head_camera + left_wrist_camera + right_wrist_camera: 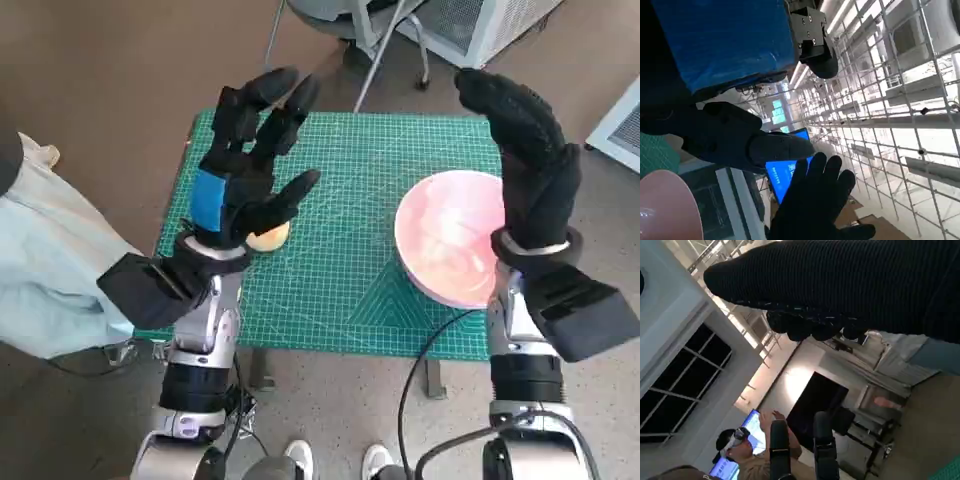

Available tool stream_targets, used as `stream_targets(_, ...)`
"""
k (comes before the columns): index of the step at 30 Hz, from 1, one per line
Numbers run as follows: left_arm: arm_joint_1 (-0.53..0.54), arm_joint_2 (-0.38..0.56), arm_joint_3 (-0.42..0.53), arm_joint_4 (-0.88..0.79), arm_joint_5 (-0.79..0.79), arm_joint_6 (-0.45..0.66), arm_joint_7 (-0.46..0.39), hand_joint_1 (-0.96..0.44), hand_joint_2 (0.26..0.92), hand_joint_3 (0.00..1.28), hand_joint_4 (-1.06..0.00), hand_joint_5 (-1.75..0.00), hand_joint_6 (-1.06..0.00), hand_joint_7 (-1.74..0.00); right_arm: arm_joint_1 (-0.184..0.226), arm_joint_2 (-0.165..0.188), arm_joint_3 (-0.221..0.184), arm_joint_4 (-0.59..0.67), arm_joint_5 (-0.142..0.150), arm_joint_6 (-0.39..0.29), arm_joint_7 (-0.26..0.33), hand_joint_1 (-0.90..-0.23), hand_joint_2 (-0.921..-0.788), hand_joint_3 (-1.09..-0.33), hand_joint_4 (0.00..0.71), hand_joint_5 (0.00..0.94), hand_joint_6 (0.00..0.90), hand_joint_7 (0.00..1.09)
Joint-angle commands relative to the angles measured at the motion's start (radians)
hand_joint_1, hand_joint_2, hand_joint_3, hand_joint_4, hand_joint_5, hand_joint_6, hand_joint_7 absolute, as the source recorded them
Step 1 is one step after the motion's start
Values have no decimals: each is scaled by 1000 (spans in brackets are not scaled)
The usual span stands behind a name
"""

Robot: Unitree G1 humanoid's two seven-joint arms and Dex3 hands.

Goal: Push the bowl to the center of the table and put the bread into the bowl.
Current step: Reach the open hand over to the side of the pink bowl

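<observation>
A pink bowl [448,240] sits at the right side of the green cutting mat [350,260], near the table's right edge; its rim also shows in the left wrist view as the pink bowl [665,205]. A pale bread roll [268,237] lies on the mat's left part, mostly hidden under my left hand [245,170]. That hand is raised above the roll with fingers spread and holds nothing. My gloved right hand [530,160] is lifted above the bowl's right rim, fingers apart, empty. The right hand [815,200] also appears in the left wrist view.
A person in pale clothing [45,260] stands at the table's left edge. A metal chair frame [375,45] and a white unit [480,25] stand beyond the table's far side. A cable [425,350] hangs by the front edge. A person [750,450] shows in the right wrist view.
</observation>
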Motion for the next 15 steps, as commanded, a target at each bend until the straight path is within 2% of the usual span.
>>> stream_targets(1, 6, 4, -1, -4, -3, -4, 0, -355, 921, 273, -360, -60, -38, -850, 13, 2, -3, 19, 2, 5, 9, -548, -921, -720, 351, 0, 31, 753)
stream_targets(15, 2, 6, 2, 3, 2, -8, 5, -326, 921, 280, -360, -62, -41, -845, 15, 1, -6, 33, 7, 1, 19, -549, -921, -718, 346, 0, 28, 752)
